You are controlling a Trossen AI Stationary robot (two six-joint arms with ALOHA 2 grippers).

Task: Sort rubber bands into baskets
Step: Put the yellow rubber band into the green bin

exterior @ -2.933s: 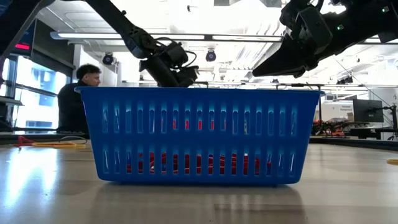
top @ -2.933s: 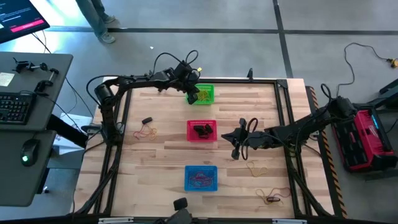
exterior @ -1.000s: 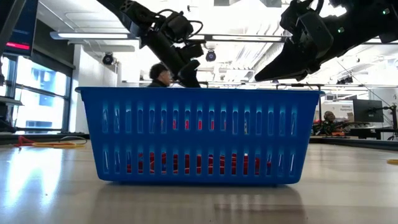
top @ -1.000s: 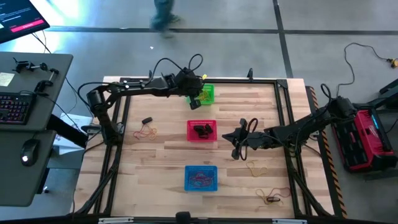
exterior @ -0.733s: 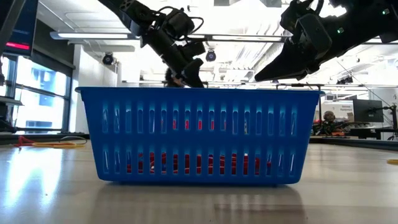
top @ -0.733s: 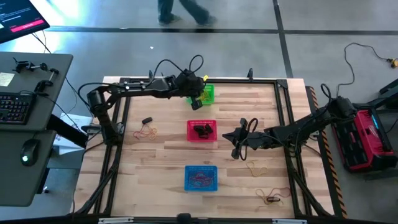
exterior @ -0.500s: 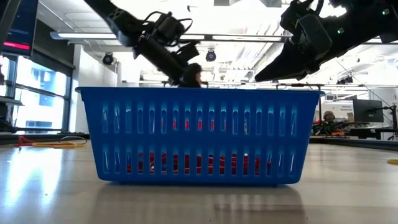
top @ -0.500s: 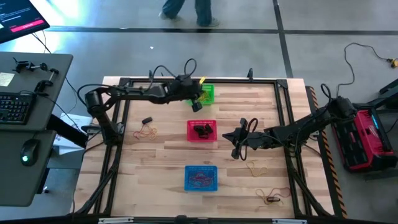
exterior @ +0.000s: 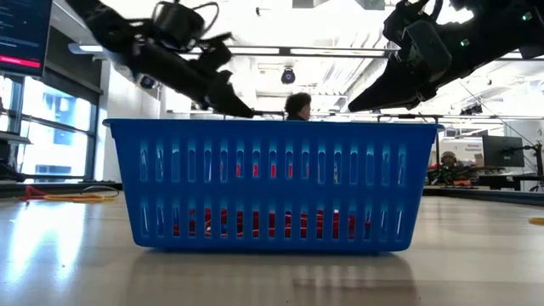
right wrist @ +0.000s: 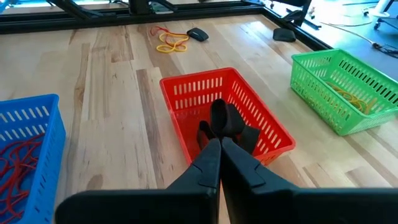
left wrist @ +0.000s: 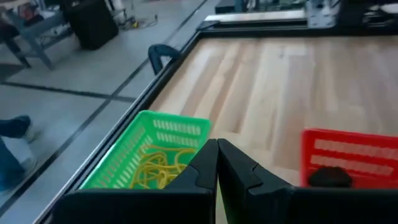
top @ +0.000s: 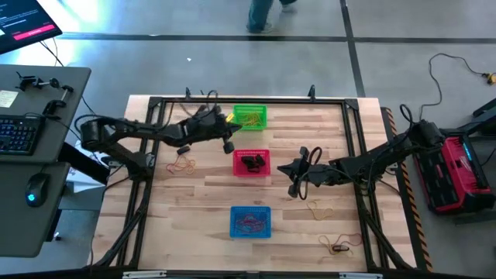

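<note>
Three baskets stand in a row along the table's middle. The green basket at the far side holds yellow rubber bands. The red basket holds black ones, and the blue basket holds red ones. My left gripper is shut and holds nothing. It hangs left of the gap between the green and red baskets. My right gripper is also shut and holds nothing. It hovers just right of the red basket, pointing at it.
Loose yellow bands lie on the wood left of the red basket. More loose bands lie at the right and the near right. A small black object lies by the yellow bands. A black frame rail edges the table.
My left gripper, shut throughout, has drawn back from above the green basket. It has gone toward the table's left and near edges and come higher, with its fingers tipping from steeply down to nearly level. A person has walked past beyond the table's far edge.
</note>
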